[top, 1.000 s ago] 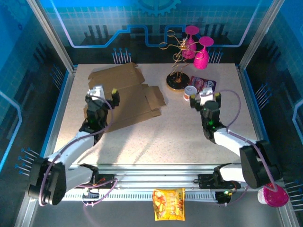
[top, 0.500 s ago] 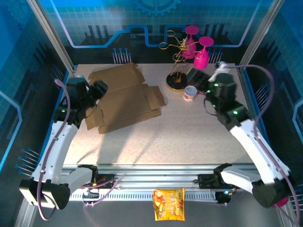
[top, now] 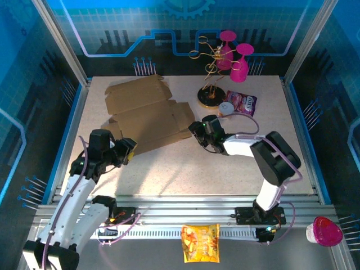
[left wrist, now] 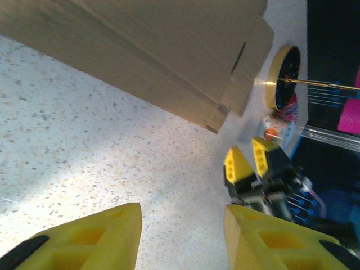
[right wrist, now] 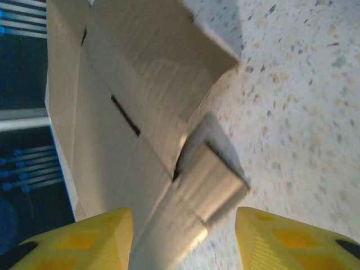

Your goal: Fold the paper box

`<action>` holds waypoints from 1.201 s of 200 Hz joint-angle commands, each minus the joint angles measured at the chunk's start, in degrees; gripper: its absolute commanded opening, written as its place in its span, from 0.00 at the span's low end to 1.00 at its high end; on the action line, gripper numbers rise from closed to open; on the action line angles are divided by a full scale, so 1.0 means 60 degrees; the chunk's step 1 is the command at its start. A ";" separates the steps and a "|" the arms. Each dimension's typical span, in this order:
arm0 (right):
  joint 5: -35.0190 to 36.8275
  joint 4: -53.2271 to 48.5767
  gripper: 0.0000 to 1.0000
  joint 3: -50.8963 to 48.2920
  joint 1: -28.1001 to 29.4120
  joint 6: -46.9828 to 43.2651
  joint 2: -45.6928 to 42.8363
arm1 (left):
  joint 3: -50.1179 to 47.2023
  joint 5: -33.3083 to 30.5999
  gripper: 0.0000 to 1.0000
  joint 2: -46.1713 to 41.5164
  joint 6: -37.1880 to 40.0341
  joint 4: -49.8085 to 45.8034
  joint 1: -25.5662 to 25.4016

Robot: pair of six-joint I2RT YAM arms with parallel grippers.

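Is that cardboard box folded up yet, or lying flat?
Flat: the paper box lies spread on the table, flaps out to the sides, no walls standing.

We see white arms (top: pixel 73 194) with black joints, lilac cables (top: pixel 246 135) trailing alongside, and chunky yellow fingers (left wrist: pixel 264 242) on black mounts.

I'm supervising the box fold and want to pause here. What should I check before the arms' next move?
1. Paper box lies flat and unfolded on the table: ok.
2. Left pincer open, nothing between its fingers: ok.
3. Left pincer at the box: not ok; it is over bare table, short of the near edge.
4. Right pincer open, with the box's flap still beyond its fingertips: ok.
5. Fingers touching that flap: cannot tell; blurred.
6. Gold stand apart from the box: ok.
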 commanded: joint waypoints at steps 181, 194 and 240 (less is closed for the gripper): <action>0.0693 0.1434 0.44 0.1756 -0.0336 0.2531 0.2675 | 0.0349 0.0368 0.47 -0.1683 0.0133 0.0309 -0.0371; 0.0600 0.1583 0.40 0.1961 -0.0352 0.2581 0.2927 | 0.0404 0.0406 0.47 -0.1704 0.0217 0.0323 -0.0370; 0.0949 0.1757 0.08 0.2243 -0.0287 0.2927 0.3065 | 0.0505 0.0295 0.47 -0.1856 0.0232 0.0162 -0.0370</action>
